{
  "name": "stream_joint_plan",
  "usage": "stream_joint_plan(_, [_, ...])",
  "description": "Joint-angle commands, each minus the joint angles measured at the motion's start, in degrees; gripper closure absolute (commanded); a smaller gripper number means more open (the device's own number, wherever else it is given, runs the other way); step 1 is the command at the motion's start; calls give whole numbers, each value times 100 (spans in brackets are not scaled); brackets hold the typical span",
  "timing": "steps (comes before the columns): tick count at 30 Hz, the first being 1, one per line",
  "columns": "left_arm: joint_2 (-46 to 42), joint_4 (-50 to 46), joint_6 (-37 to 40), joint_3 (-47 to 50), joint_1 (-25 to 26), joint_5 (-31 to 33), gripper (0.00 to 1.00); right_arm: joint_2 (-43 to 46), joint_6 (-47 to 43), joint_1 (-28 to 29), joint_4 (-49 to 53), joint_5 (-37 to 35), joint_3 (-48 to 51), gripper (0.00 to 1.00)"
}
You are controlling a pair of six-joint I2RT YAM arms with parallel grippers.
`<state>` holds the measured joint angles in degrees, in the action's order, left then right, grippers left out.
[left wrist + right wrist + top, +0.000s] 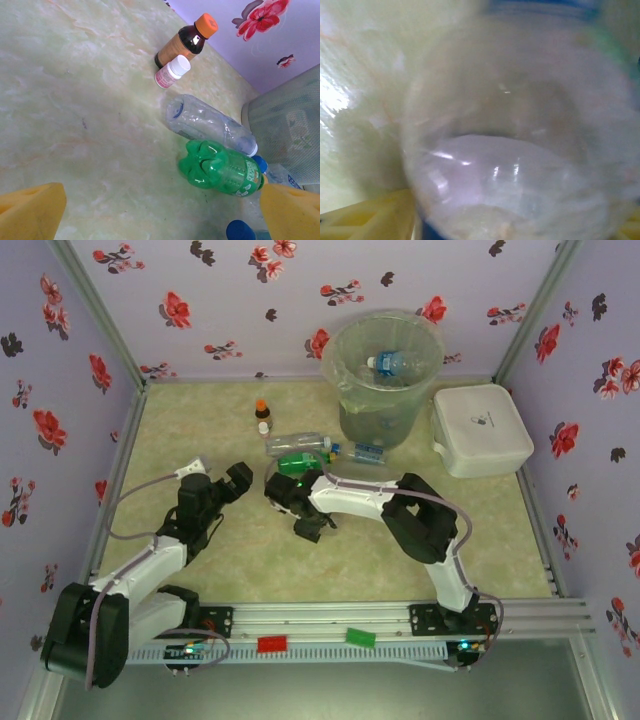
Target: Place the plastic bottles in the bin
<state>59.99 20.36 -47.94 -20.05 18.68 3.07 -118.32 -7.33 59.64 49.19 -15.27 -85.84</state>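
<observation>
One bin [352,345] is seen at the table's far edge with one blue-labelled bottle [390,364] inside, and one white lidded box [480,428] is set just beside it. Three plastic bottles are laid near the bin's foot, namely one clear bottle [298,443], one green bottle [298,462] and one blue-banded bottle [365,451], with one brown bottle [262,408] and one white-capped vial [264,426] stood to their left. The left gripper [232,480] is spread wide above bare table, while the right gripper [303,512] is set close against clear plastic, and whether anything is gripped cannot be told.
</observation>
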Motion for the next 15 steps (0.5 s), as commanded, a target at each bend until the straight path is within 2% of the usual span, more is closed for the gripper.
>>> stream_joint_plan(1, [-9,-23,-2,28,-49,172,0,-80,-73,14,107,-135,-93,37])
stream_joint_plan(6, [9,-14,1,19,-57,171,0,118,-93,20,-36,5,-26,53])
stream_joint_plan(15, [13,21,20,10,-50,175,0,1247,79,-225,-1102,780,365,58])
